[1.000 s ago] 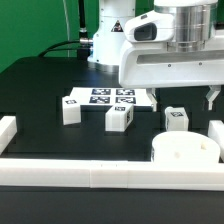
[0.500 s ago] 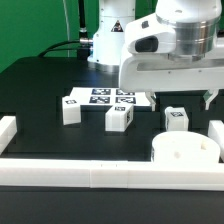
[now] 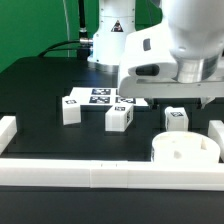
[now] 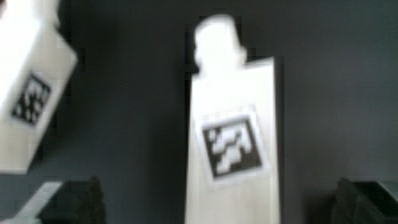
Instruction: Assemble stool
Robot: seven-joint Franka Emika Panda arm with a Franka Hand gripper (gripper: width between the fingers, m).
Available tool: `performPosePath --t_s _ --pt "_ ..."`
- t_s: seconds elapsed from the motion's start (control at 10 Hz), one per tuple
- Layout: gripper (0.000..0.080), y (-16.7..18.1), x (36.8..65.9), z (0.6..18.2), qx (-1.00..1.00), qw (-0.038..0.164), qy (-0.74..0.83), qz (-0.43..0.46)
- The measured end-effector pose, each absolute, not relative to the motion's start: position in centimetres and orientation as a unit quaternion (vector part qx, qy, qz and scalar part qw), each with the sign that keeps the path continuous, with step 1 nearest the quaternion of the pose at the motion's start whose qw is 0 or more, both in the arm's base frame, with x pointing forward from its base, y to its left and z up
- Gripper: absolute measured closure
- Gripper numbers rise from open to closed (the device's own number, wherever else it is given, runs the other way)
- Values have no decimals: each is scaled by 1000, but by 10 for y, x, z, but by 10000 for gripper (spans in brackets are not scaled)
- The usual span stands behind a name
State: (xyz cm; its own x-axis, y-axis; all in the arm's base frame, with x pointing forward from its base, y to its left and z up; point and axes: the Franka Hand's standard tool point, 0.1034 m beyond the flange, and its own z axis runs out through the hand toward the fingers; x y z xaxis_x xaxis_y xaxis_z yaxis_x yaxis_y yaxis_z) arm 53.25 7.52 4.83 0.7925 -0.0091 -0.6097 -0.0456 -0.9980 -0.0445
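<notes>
now | arm has tilted since a second ago | jaws wide open, empty, straddling one leg (image 4: pixel 231 130) | seat (image 3: pixel 185 150) loose on bench (image 3: pixel 40 90), exterior view's right | we judge leg pickup next

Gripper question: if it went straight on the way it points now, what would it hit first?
The gripper would probably meet the white stool leg first: it lies centred between the open fingers in the wrist view. How far off is unclear.
</notes>
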Motion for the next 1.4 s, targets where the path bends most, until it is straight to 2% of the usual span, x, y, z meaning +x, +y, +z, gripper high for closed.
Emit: performPosePath --t_s 0.2,0.5,0.8,1.1,1.4 --pt "150 74 523 46 -919 28 8 393" --pt "150 71 522 35 -892 31 0 451" --pt "150 72 529 30 -900 33 -1 434" --pt "150 72 527 15 -898 32 0 439" --pt "150 76 526 6 -899 32 -2 437"
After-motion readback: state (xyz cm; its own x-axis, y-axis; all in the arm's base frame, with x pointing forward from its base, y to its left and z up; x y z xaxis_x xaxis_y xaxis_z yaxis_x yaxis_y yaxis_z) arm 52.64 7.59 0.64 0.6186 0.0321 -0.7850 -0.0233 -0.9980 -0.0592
